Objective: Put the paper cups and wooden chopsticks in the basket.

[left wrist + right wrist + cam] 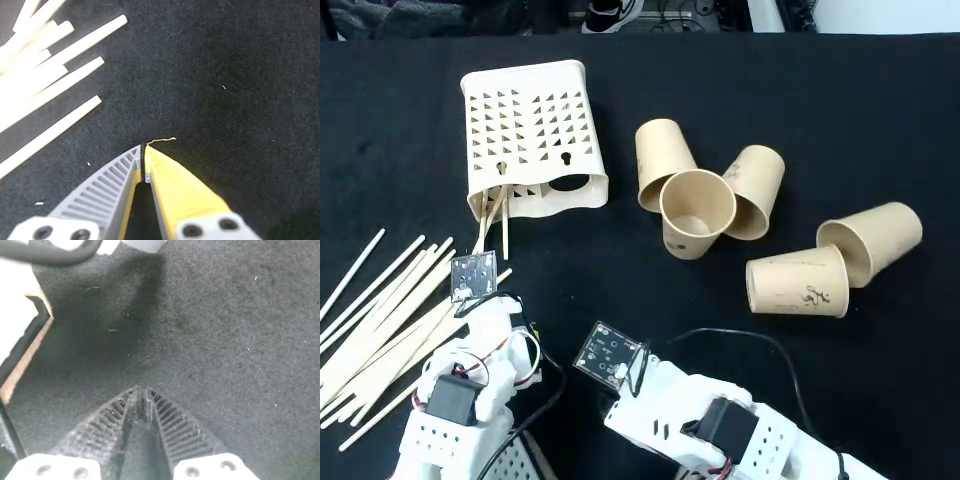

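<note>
Black-covered bench (820, 100) carrying all items. White perforated basket (530, 130), the landmark, lies on its side with its mouth turned toward the arms. Left arm (460, 400) sits folded low on the arms' side of the basket mouth. Right arm (710, 425) sits folded low beside it, below the cups. Five paper cups (697, 212) rest to the right of the basket, all outside it: three touching in a cluster near the basket, two farther off, both tipped on their sides. Loose wooden chopsticks (380, 310) fan out below and left of the basket. A few protruding chopsticks (495, 215) already poke from its mouth.

Left claw (144, 151), jaws together and empty, points at bare cloth just beside the loose stick ends. Right claw (142, 392), jaws together and empty, points at bare cloth.

Likely step: fetching another chopstick. Part the left jaws, grip one stick near its middle, and feed it end-first along the basket's length.
</note>
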### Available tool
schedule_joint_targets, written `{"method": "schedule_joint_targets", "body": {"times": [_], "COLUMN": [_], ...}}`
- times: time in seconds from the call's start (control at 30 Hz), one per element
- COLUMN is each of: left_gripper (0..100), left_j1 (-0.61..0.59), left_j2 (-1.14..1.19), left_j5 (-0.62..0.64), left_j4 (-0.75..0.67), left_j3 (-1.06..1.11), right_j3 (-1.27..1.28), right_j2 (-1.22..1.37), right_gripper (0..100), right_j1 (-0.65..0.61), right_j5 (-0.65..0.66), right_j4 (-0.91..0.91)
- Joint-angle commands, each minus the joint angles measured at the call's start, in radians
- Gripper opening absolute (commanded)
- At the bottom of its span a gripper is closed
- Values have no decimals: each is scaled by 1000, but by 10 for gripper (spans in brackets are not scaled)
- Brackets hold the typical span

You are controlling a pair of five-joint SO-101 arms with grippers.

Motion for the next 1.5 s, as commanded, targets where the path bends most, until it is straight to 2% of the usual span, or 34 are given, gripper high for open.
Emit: {"method": "schedule_joint_targets", "body": {"times": [0.0,0.87,1.13,1.2,1.27,1.4,1.47], "left_gripper": [30,30,34,34,61,202,261], "left_j1": [8,10,71,47,-8,-145,-202], "left_j2": [-6,-6,-6,-8,-8,-8,-8], "left_j5": [-2,-2,-9,-28,-129,-393,-390], "left_j4": [-15,-15,-17,-64,-147,-354,-476], "left_j3": [10,10,8,1,-22,-39,-58], "right_j3": [-5,-5,-5,-5,-5,-5,-5], "right_j2": [-154,-154,-154,-154,-154,-154,-156], "right_gripper": [11,11,11,11,11,11,11], "right_j1": [-8,-8,-8,-8,-11,-11,-12], "right_j5": [2,2,2,2,2,0,2], "right_j4": [6,6,6,6,6,26,63]}}
